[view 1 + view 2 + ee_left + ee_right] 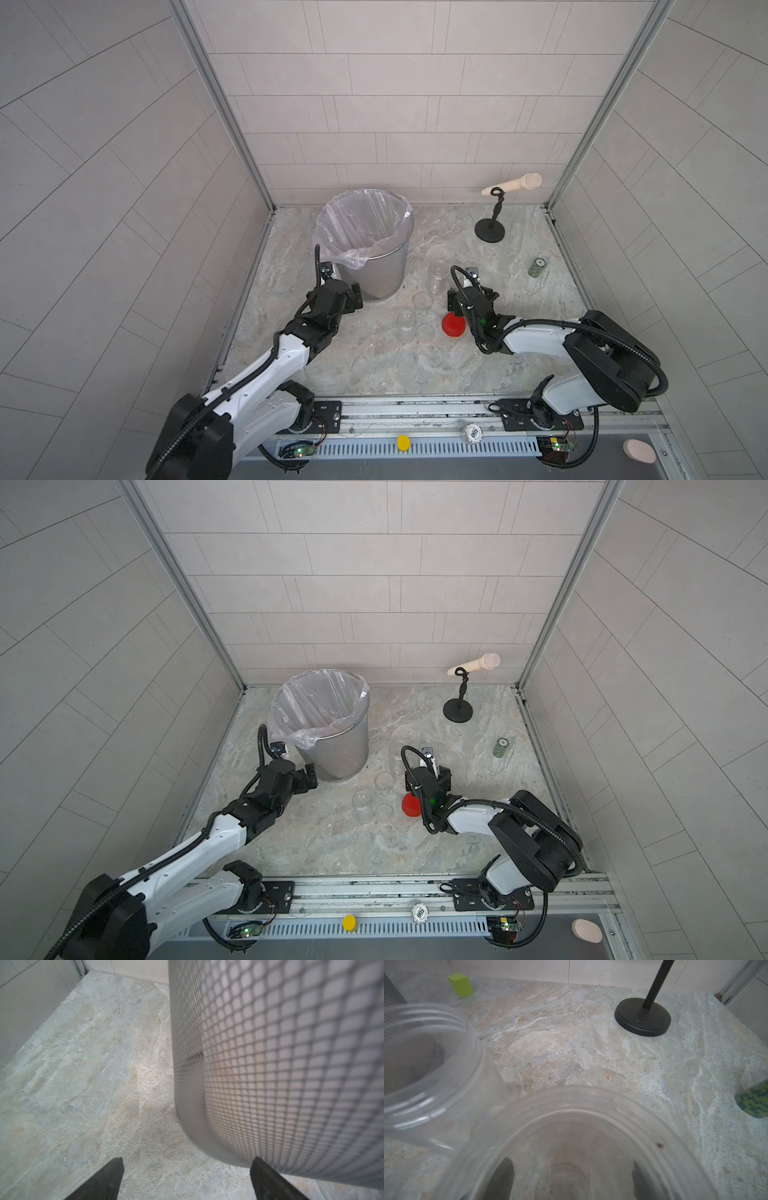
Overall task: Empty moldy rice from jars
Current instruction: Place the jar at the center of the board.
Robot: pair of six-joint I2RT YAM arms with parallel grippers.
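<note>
The left pincer [187, 1167] is spread wide and holds nothing. One of its fingers [268, 1180] sits just beside the foot of the mesh bin [291, 1064]; whether it touches the mesh cannot be told. The bare counter [83, 1084] lies under it.

The right pincer [572, 1178] also stands wide, with a clear jar [571, 1105] upright between its fingers [501, 1180], which show darkly through the jar's wall. Whether they press on the jar or merely flank it cannot be told. The jar is open-mouthed, and the counter shows through its bottom.

Just beside it, on the bin's side, a second jar [425, 1059] stands upright and open. In both top views it is the tallest clear shape [437, 276], near the middle of the counter.

Toward the front edge from there, three clear round pieces [423, 301] sit close together; which are jars and which are lids is hard to make out. A red lid [453, 325] lies flat just beside the right wrist.

The bin stands toward the far left corner, with a plastic liner [361, 224] folded over its rim. A pale beige tint low behind the mesh [232, 1076] may be the rice, though that is unclear.

A black stand [490, 228] occupies the far right corner, and a green cylinder [537, 267] stands near the right edge.
</note>
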